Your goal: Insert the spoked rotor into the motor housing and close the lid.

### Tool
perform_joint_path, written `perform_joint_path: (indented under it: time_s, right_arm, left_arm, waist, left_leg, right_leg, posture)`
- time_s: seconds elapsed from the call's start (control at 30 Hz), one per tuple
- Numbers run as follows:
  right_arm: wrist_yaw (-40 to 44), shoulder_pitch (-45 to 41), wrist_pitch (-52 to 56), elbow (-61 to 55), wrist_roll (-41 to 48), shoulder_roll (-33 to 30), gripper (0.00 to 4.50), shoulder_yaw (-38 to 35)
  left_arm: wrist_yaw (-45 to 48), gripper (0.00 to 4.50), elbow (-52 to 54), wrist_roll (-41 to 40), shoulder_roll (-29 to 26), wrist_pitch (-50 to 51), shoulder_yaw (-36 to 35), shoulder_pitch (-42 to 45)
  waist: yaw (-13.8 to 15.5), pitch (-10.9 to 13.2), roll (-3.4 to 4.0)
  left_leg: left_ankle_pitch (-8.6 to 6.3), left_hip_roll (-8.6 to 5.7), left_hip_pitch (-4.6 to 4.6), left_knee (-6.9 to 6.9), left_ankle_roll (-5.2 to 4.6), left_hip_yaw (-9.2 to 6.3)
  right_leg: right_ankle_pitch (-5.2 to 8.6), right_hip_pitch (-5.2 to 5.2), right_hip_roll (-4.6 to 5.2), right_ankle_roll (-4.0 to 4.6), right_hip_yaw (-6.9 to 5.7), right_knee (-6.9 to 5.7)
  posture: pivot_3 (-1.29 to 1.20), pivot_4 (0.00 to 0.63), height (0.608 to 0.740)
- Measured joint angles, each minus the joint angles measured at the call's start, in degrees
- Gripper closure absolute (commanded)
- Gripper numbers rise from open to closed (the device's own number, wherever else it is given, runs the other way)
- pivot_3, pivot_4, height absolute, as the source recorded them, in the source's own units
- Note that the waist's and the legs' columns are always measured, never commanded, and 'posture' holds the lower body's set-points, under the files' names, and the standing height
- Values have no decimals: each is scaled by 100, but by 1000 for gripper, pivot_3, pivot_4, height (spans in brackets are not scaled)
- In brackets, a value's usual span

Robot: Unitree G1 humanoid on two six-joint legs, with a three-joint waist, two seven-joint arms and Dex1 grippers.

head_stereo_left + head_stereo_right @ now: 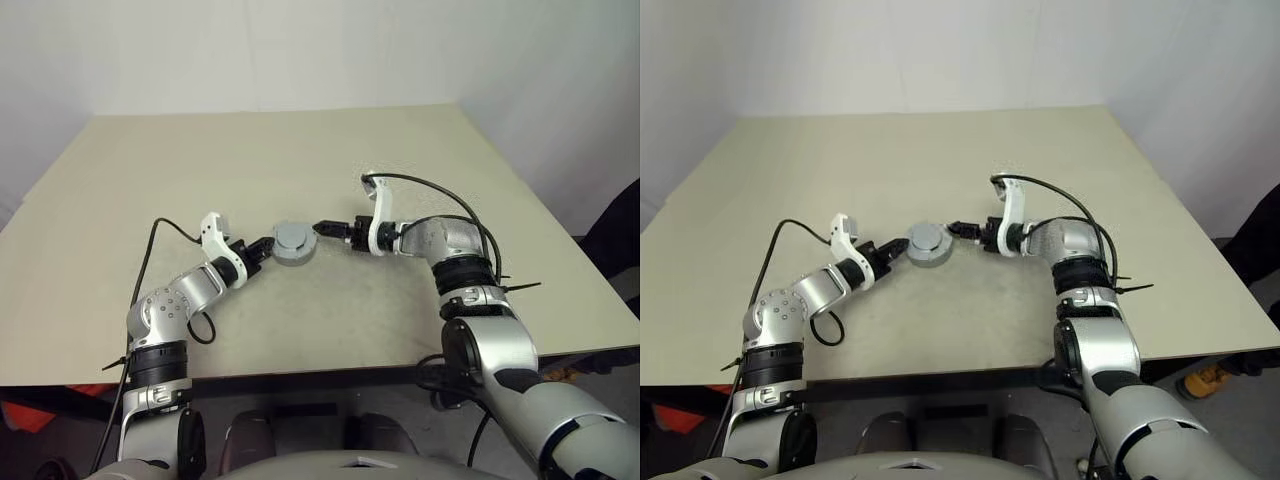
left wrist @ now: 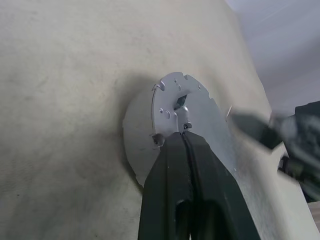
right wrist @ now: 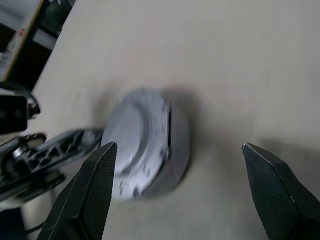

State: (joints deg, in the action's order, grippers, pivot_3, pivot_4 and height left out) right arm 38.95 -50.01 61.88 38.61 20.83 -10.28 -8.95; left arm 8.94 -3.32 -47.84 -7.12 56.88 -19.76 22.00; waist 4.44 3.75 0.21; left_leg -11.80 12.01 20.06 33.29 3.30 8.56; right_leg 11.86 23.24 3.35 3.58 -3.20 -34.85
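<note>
The motor housing (image 1: 295, 254) is a short grey cylinder standing mid-table between my two grippers. Its top is covered by a flat grey disc with a notched rim (image 2: 200, 112), by its look the closed lid, so the inside of the housing is hidden. My left gripper (image 1: 267, 244) is shut, and its fingertips (image 2: 184, 135) are at the housing's left edge. My right gripper (image 3: 180, 147) stands open just to the right of the housing, apart from it, with nothing between its fingers.
The beige table (image 1: 300, 150) spreads wide behind and beside the housing. Its front edge (image 1: 330, 368) runs close to my arms. Black cables (image 1: 440, 190) loop off both wrists. A white wall stands beyond the table's far edge.
</note>
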Motion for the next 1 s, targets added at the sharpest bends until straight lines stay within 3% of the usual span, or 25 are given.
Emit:
perform_joint_path:
  time_s: [0.13,0.37,0.9,1.0]
  right_arm:
    - [-182,101,732,-268,238,46,19,-191]
    - [-640,128,845,-251,411,493,19,-607]
    - [-1174,-387,-523,1320,585,1224,19,-1353]
    - [-1113,-471,-598,1501,590,1319,19,-1339]
  left_arm:
    - [-4,4500,0,1,-1,0,1,-4]
    - [-5,4500,0,13,-17,-6,0,-7]
    - [-73,4500,38,75,-134,-14,-1,-26]
    - [-79,4500,89,90,-141,-14,-4,-26]
  waist:
    - [13,0,0]
    - [12,-1,0]
    - [-109,-6,-6]
    - [-111,-6,-5]
  left_leg:
    - [3,1,-5,0,5,0]
    - [7,3,-10,-2,12,0]
    - [40,38,-53,-11,70,5]
    - [40,43,-48,-12,69,4]
  right_leg:
    - [0,-7,0,0,0,-2]
    - [-2,-9,-2,3,0,-5]
    - [-5,-19,-24,1,-5,-16]
    - [-24,-16,-29,34,-6,-16]
  posture:
    - [0,0,740]
    - [0,0,740]
    - [0,0,740]
    - [0,0,740]
